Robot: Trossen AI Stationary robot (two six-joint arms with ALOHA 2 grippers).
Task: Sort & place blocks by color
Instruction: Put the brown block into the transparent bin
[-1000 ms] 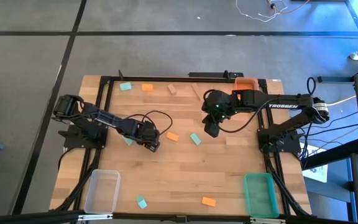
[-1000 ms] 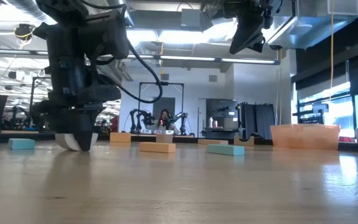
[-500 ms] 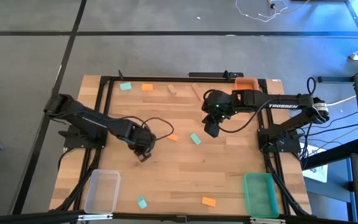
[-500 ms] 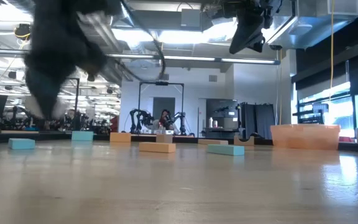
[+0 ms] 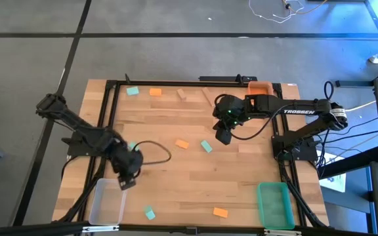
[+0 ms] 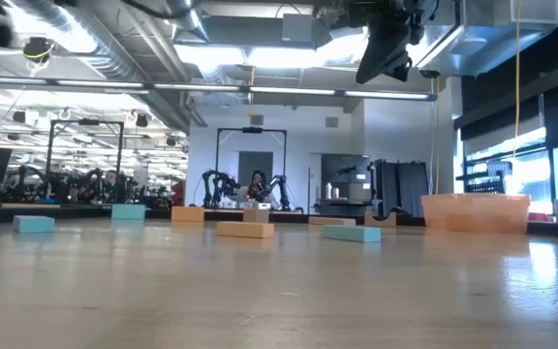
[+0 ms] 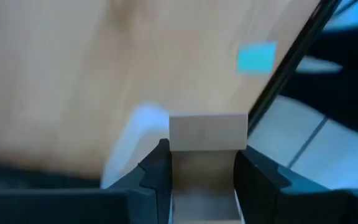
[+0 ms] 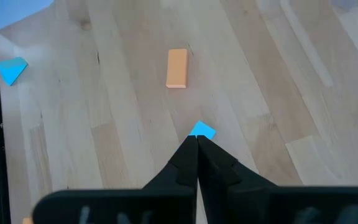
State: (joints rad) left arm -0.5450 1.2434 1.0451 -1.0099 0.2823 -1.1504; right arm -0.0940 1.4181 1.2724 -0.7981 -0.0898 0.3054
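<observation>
My left gripper point(image 5: 126, 181) hangs over the far rim of the clear bin point(image 5: 108, 201) at the near left, shut on a pale wood block point(image 7: 207, 132). My right gripper point(image 5: 223, 136) hovers shut and holds nothing above the table's middle, just right of a teal block point(image 5: 206, 146), which shows past its fingertips point(image 8: 202, 130). An orange block point(image 5: 182, 143) lies flat left of that. More teal, orange and wood blocks lie flat along the far edge and the near edge. In the low view only the right gripper point(image 6: 386, 48) shows. My left gripper pinches the pale wood block between its two fingers point(image 7: 157, 171), one on each of two opposite sides point(image 7: 174, 140). The block's end sticks out beyond the fingertips. The fingers slant steeply down, and the block is lifted clear of the table.
A green bin point(image 5: 273, 204) stands at the near right and an orange bin point(image 5: 260, 86) at the far right. A black frame point(image 5: 176, 82) runs along the table's edges. A teal block point(image 5: 149, 213) and an orange one point(image 5: 220, 212) lie near the front edge.
My left gripper has risen from the table's middle left and swung toward the near-left corner, turning as it went, until it stands over the clear bin. It has carried the pale wood block up, clear of the table. It has left the low view.
</observation>
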